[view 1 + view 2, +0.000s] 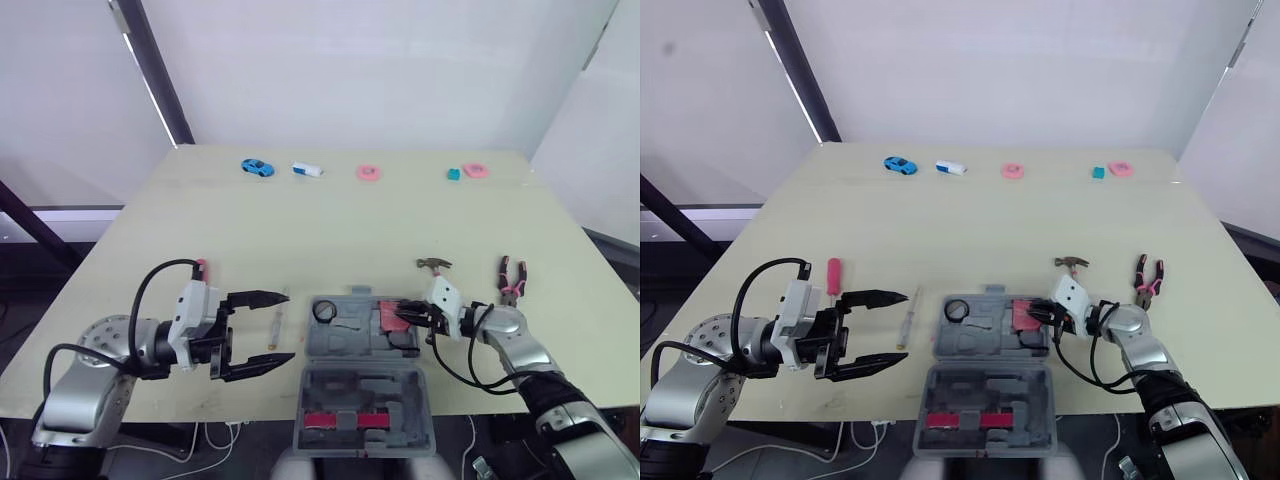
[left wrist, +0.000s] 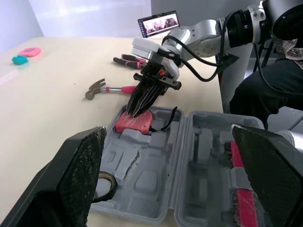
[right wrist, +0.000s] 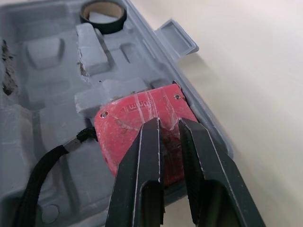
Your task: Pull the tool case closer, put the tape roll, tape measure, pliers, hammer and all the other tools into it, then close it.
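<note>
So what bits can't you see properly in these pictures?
Red tape measure: right wrist view, its near end lies under the right gripper.
Red-handled screwdriver: left eye view, mostly behind the left gripper.
Black tape roll: left wrist view, part behind that gripper's finger.
Small white object at the far edge of the table: too small to name.

You can't see the near end of the tape measure (image 3: 142, 118), lower centre; the right pincer (image 3: 169, 124) covers it.
</note>
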